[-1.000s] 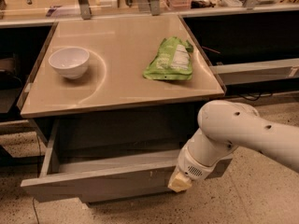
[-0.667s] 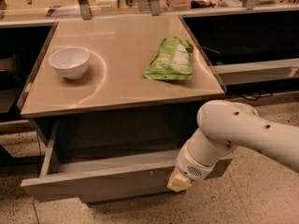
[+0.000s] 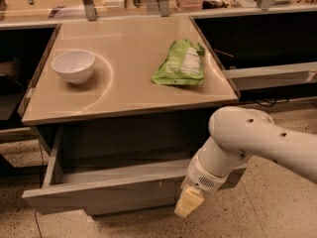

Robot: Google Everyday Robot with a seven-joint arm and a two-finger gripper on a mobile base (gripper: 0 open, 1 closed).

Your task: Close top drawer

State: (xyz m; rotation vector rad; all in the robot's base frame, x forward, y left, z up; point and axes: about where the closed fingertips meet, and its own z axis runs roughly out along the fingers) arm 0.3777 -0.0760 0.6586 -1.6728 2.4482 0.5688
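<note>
Claw (image 3: 188, 202), at five o'clock, seems pressed against the drawer (image 3: 99, 197) front; open or closed, we cannot tell. Under the worktop (image 3: 124, 83), the drawer stands well out, so we judge nearly all the push remains.

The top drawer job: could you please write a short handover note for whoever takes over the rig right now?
Gripper: low at the right end of the top drawer front panel; whether it touches cannot be told.
Top drawer: pulled well out from under the counter.
Done: gripper placed at the panel.
Left: push the drawer fully in.
White bowl and green bag sit on the counter.
</note>
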